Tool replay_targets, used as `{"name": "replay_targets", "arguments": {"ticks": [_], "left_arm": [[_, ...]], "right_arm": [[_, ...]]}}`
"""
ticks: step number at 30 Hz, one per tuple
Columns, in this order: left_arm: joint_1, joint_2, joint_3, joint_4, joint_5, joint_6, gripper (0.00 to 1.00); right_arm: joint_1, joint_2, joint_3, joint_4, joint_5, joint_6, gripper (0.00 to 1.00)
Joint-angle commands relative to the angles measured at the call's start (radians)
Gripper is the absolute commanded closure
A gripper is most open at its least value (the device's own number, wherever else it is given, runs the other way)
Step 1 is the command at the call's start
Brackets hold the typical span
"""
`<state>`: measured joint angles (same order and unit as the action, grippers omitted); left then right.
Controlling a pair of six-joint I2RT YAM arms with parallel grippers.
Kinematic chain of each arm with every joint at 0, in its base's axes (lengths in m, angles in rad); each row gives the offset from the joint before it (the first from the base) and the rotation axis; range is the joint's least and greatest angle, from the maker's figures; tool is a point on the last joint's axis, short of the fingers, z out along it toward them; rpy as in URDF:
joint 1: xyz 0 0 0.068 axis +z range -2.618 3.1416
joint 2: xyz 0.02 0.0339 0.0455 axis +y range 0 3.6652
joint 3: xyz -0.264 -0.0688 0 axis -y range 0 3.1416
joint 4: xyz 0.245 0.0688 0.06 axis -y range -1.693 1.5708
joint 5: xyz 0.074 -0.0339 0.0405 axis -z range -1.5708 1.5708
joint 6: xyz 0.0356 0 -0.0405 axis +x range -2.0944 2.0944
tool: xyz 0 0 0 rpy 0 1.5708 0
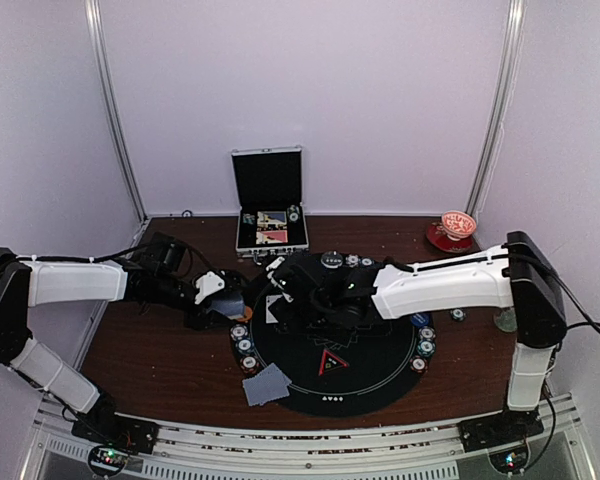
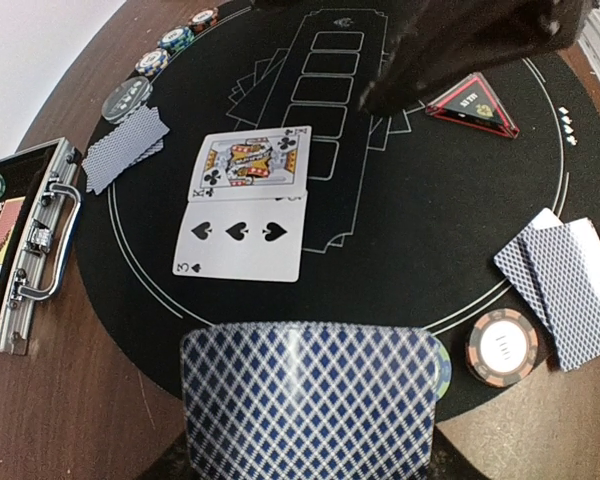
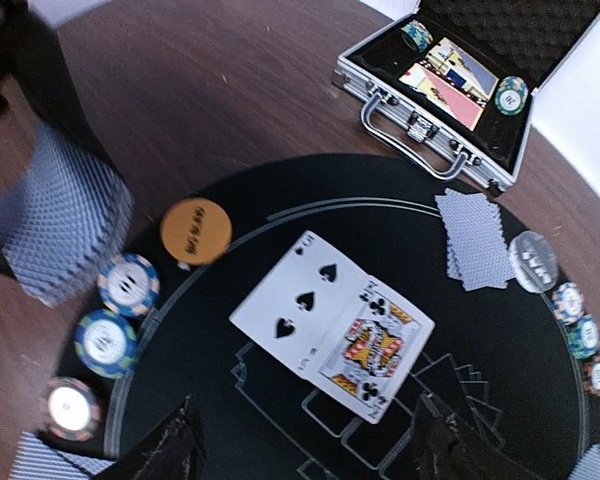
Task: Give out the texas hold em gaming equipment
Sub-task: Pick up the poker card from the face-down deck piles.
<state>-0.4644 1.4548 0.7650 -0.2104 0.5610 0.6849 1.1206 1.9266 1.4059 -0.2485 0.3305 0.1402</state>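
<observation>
My left gripper (image 1: 223,297) hangs over the mat's left edge, shut on a blue-backed deck of playing cards (image 2: 310,400) that hides its fingers. The same deck (image 3: 60,230) shows at the left of the right wrist view. My right gripper (image 3: 310,450) is open just above the black mat (image 1: 380,380), with nothing between its fingers (image 3: 165,450). Just beyond its fingertips, a three of spades (image 3: 300,295) and a king of clubs (image 3: 375,350) lie face up, touching. An orange disc (image 3: 196,231) and striped chips (image 3: 128,284) sit at the mat's edge.
The silver case (image 1: 270,205) stands open behind the mat with chips inside. Face-down card pairs (image 1: 267,383) (image 2: 125,145) lie at the mat's rim. A red-edged triangle (image 1: 332,362) lies on the mat. More chips (image 1: 423,345) line its right edge. A red bowl (image 1: 452,230) stands far right.
</observation>
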Motion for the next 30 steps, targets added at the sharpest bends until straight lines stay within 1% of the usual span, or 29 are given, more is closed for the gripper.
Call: {"name": "replay_targets", "arguments": {"ticks": [1, 5, 8, 11, 19, 30], "left_arm": [[0.006, -0.019, 0.022, 0.012, 0.048, 0.025, 0.44], [0.004, -0.029, 0.015, 0.004, 0.063, 0.038, 0.44], [-0.006, -0.032, 0.012, -0.004, 0.066, 0.050, 0.44], [-0.018, -0.035, 0.008, -0.009, 0.063, 0.058, 0.44], [-0.031, -0.061, -0.004, -0.020, 0.069, 0.074, 0.44], [-0.049, -0.073, -0.012, -0.038, 0.073, 0.098, 0.44]], "right_arm": [[-0.062, -0.072, -0.067, 0.167, -0.325, 0.227, 0.23], [-0.092, -0.048, -0.085, 0.304, -0.533, 0.366, 0.19], [-0.097, 0.001, -0.070, 0.379, -0.628, 0.443, 0.19], [-0.097, 0.056, -0.021, 0.390, -0.681, 0.479, 0.19], [-0.096, 0.133, 0.030, 0.426, -0.728, 0.525, 0.19], [-0.103, 0.200, 0.071, 0.461, -0.773, 0.573, 0.23]]}}
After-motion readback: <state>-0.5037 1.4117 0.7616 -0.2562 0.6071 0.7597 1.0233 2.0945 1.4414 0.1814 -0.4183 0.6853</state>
